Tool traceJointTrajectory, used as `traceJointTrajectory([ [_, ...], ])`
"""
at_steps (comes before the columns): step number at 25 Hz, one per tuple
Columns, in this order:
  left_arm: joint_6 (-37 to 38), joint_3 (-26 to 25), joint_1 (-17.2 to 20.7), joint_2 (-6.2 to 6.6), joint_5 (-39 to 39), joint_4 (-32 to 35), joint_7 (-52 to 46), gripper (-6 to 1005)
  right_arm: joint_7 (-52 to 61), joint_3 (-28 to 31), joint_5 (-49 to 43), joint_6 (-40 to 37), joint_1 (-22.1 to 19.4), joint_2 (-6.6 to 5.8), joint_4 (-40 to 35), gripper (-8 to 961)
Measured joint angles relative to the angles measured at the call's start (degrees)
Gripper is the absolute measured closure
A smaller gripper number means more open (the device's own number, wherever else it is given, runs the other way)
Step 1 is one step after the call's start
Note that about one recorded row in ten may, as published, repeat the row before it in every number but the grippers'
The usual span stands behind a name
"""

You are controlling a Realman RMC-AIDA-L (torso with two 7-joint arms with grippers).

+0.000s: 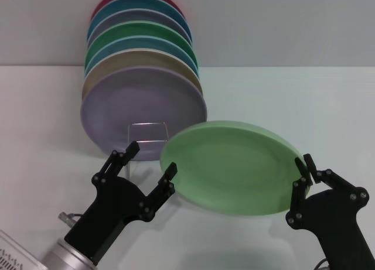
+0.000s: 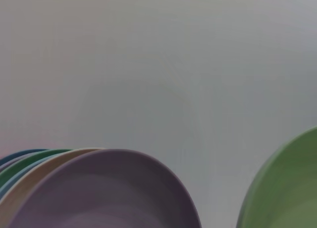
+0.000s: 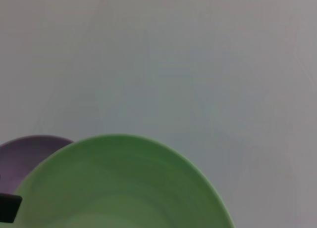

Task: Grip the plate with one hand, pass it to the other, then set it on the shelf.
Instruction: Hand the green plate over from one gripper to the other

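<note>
A white table (image 1: 47,106) carries a wire shelf (image 1: 147,132) packed with upright plates — the stack (image 1: 140,53) runs from a red one at the back to a lavender plate (image 1: 140,106) at the front. Just in front of that lavender plate and toward the robot's right, the pale mint-green plate (image 1: 231,167) hangs tilted above the table. The right gripper (image 1: 306,176) is clamped on the mint plate's rim on the side away from the shelf. The left gripper (image 1: 152,161) sits at the plate's opposite edge with its fingers spread wide — one fingertip (image 1: 170,169) is at the rim, the other beside the shelf's front loop.
</note>
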Motion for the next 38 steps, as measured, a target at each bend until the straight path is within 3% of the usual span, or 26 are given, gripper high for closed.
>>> traceJointTrajectory([
  [5, -1.25, -0.01, -0.58, -0.07, 0.21, -0.12, 0.00, 246, 0.25, -0.01, 0.00, 0.14, 0.23, 0.00, -0.04, 931],
  [10, -1.39, -0.01, -0.90, -0.09, 0.25, -0.13, 0.00, 437, 0.40, -0.01, -0.05, 0.33, 0.30, 0.02, -0.13, 931],
  [29, -2.00, -0.01, -1.97, -0.09, 0.26, -0.07, 0.00, 456, 0.22, -0.62, -0.04, 0.51, 0.87, 0.02, -0.01, 931],
  [35, -2.00, -0.01, -1.91, -0.09, 0.25, 0.06, 0.00, 674, 0.09, -0.62, 0.00, 0.51, 0.84, -0.06, 0.02, 932],
  [38, -2.00, -0.01, -1.89, -0.09, 0.18, 0.11, 0.00, 732, 0.04, -0.62, 0.00, 0.51, 0.84, -0.07, 0.02, 932],
])
